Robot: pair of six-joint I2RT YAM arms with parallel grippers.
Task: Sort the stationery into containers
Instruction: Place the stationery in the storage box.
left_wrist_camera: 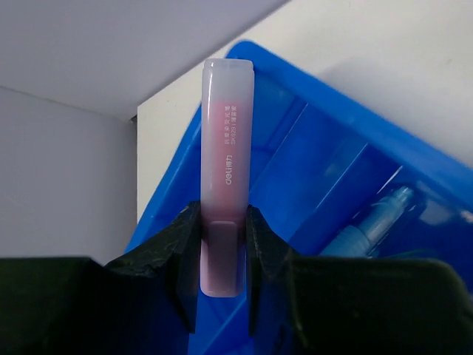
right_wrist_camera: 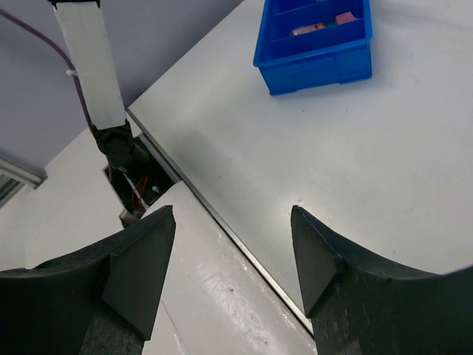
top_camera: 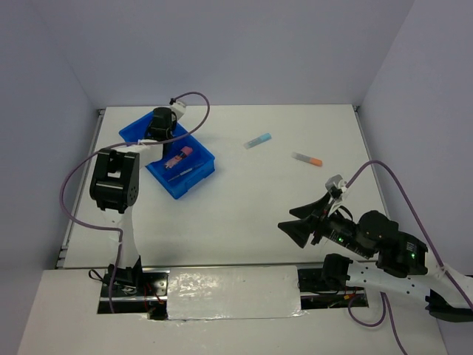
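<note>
In the left wrist view my left gripper (left_wrist_camera: 223, 251) is shut on the lower end of a pink stick (left_wrist_camera: 225, 170), which sticks out nearly level over the far end of the blue tray (left_wrist_camera: 325, 111). A blue pen (left_wrist_camera: 373, 225) lies in one compartment. From above, the left gripper (top_camera: 157, 134) hovers over the tray (top_camera: 185, 188), which holds a pink item (top_camera: 177, 157) and a thin light blue pen (top_camera: 182, 174). A blue-green stick (top_camera: 258, 140) and an orange-tipped stick (top_camera: 307, 159) lie on the table. My right gripper (top_camera: 287, 219) is open and empty, near the front edge.
The right wrist view shows the open right gripper (right_wrist_camera: 233, 251) above the table's front edge, with the tray (right_wrist_camera: 314, 63) far off. The left arm's white link (right_wrist_camera: 92, 66) and base wiring stand at the left. Walls enclose the table on three sides.
</note>
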